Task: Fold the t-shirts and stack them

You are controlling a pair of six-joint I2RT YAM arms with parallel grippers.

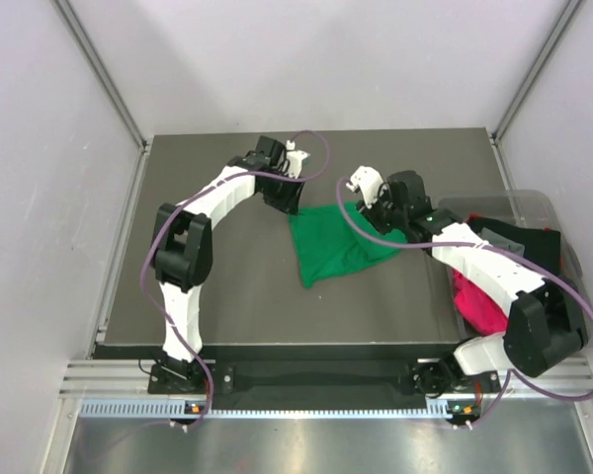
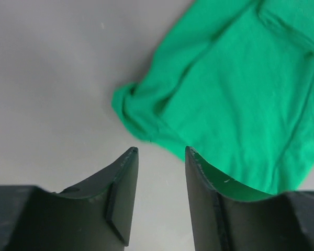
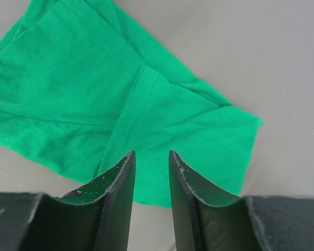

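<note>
The green t-shirt [image 1: 336, 247] lies rumpled in the middle of the table [image 1: 227, 296]. The left gripper [image 2: 161, 151] hangs open and empty just beside its bunched corner. The right gripper [image 3: 152, 154] hangs open above the cloth, gripping nothing. A pink t-shirt [image 1: 474, 301] and a black t-shirt [image 1: 519, 237] lie in a clear bin [image 1: 534, 202] on the right.

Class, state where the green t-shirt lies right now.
In the top view the green t-shirt lies mid-table, between the left gripper and right gripper, left of the clear bin.
</note>
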